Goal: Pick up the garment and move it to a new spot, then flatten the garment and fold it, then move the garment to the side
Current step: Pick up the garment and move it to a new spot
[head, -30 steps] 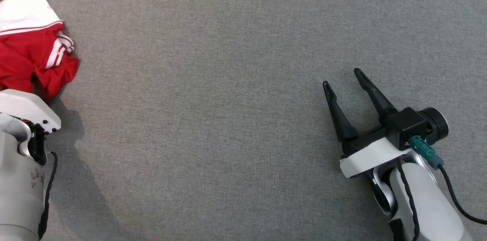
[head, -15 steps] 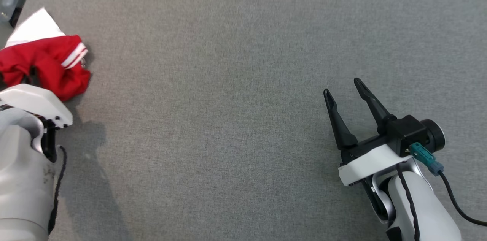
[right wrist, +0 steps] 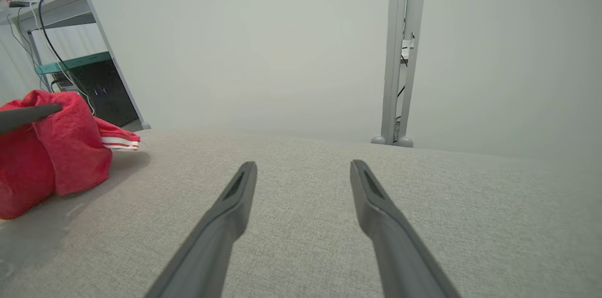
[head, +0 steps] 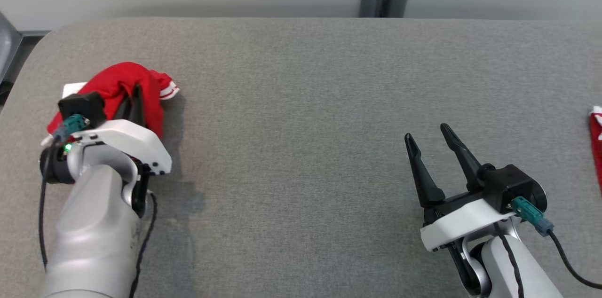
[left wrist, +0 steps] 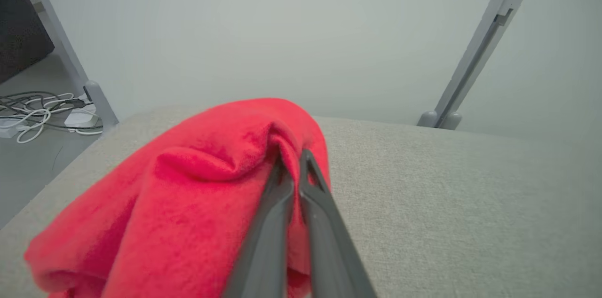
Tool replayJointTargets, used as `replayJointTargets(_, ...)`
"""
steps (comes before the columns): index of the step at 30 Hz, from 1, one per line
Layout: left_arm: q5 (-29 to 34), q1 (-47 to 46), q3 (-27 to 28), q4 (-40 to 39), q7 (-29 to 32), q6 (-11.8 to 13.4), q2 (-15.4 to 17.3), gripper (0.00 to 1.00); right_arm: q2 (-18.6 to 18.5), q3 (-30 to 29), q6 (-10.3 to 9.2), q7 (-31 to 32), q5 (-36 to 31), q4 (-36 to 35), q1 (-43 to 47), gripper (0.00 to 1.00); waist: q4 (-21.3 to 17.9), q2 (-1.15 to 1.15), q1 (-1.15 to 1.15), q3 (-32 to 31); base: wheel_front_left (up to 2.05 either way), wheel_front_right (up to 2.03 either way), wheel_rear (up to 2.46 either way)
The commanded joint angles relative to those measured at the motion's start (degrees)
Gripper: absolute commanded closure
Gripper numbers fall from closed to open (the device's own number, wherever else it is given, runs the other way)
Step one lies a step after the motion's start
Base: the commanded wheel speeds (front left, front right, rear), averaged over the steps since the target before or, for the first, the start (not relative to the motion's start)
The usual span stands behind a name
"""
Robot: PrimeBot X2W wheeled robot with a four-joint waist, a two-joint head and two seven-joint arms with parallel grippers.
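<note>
Red crumpled cloth garment (left wrist: 188,194) was clamped in left gripper (left wrist: 292,157), wrist view; head view: right gripper (head: 426,132) gaped, 4 o'clock.

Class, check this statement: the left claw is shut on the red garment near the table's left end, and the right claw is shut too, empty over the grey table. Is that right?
No. The right claw is open, not shut, as the right wrist view shows. The rest holds: the left claw is shut on the red garment near the left end of the table.
</note>
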Motion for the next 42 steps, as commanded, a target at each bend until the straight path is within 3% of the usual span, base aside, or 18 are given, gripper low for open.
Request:
replayJointTargets(1,0.44,2.17,-1.02,-1.83,-0.29,-0.49,-0.94,1.0,-0.26,-0.1,-0.01,-0.28,0.64,-0.05,0.86,0.0,-2.77,0.0,0.0,-2.16,0.0,0.0,0.0)
replayJointTargets(7,-0.99,7.36,-5.75,-7.86,-0.32,-1.28,-2.98,1.0,-0.22,-0.14,-0.02,-0.28,1.63,0.18,2.17,0.0,-7.44,0.0,0.0,-3.66,0.0,0.0,0.0)
replayJointTargets(13,-10.6,9.75,-21.93,-14.27,-0.32,-1.73,-3.03,1.0,-0.25,-0.78,-0.02,-0.29,1.55,0.66,2.8,0.0,-11.32,0.0,0.0,-3.73,0.0,0.0,0.0)
replayJointTargets(19,-17.93,11.06,-36.05,-21.19,-0.18,2.98,-2.94,1.0,-0.23,-1.12,-0.01,-0.29,1.84,0.61,2.45,0.0,-12.96,0.0,0.0,-3.29,0.0,0.0,0.0)
replayJointTargets(26,-20.82,12.63,-43.21,-22.93,-0.28,6.48,-2.97,1.0,-0.23,-1.63,-0.01,-0.29,2.04,0.28,2.38,0.0,-12.87,0.0,0.0,-2.76,0.0,0.0,0.0)
replayJointTargets(27,-20.61,12.86,-43.28,-23.38,-0.29,6.91,-2.97,0.89,-0.25,-1.8,-0.01,-0.29,2.02,0.33,2.44,0.0,-12.67,0.0,0.0,-2.74,0.0,0.0,0.0)
replayJointTargets(28,-20.61,12.86,-43.28,-23.38,-0.29,6.91,-2.97,0.89,-0.25,-1.8,-0.01,-0.29,2.02,0.33,2.44,0.0,-12.67,0.0,0.0,-2.74,0.0,0.0,0.0)
replayJointTargets(29,-20.23,13.32,-42.98,-23.99,-0.3,7.35,-2.97,0.63,-0.25,-2.01,-0.02,-0.29,1.99,0.44,2.46,0.0,-12.42,0.0,0.0,-2.8,0.0,0.0,0.0)
replayJointTargets(30,-19.88,14.08,-42.44,-24.44,-0.3,7.86,-2.98,0.1,-0.23,-2.12,-0.01,-0.29,1.97,0.59,2.44,0.0,-12.2,0.0,0.0,-2.91,0.0,0.0,0.0)
replayJointTargets(31,-19.15,14.74,-41.81,-25.06,-0.31,8.33,-2.97,0.0,-0.25,-2.22,-0.02,-0.29,1.97,0.63,2.47,0.0,-11.96,0.0,0.0,-3.08,0.0,0.0,0.0)
replayJointTargets(42,-10.84,27.36,-26.44,-34.59,-0.32,12.58,1.78,0.0,-0.26,-2.84,-0.01,-0.29,2.0,1.27,4.58,0.0,-9.96,0.0,0.0,-6.96,0.0,0.0,0.0)
